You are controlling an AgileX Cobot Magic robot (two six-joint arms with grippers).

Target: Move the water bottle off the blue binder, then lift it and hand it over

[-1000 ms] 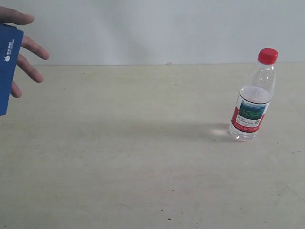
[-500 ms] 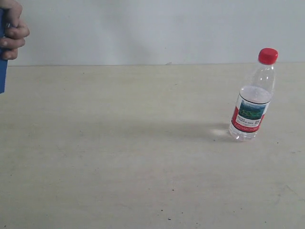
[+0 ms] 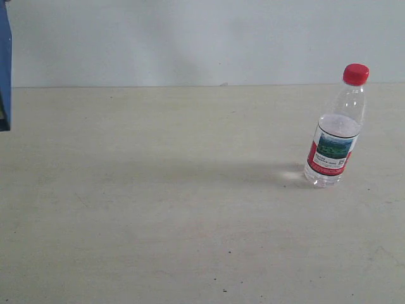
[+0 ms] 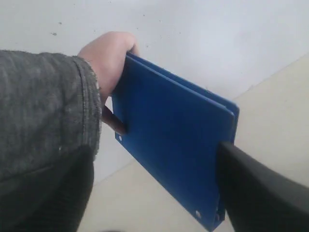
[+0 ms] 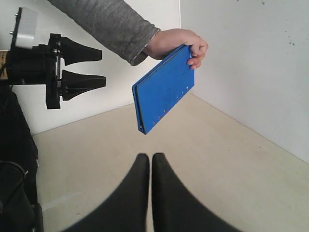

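The water bottle stands at right, off the blue binder (held aloft, upper left) — lifting is already done: right gripper pinched together and empty; left gripper seemingly parted, empty.

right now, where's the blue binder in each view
Exterior view: a sliver of the blue binder at the far left edge, above the table.
Left wrist view: fills the centre, gripped by a person's hand.
Right wrist view: upper middle, held in the air.
Shared landmark: the pale table, in all three.
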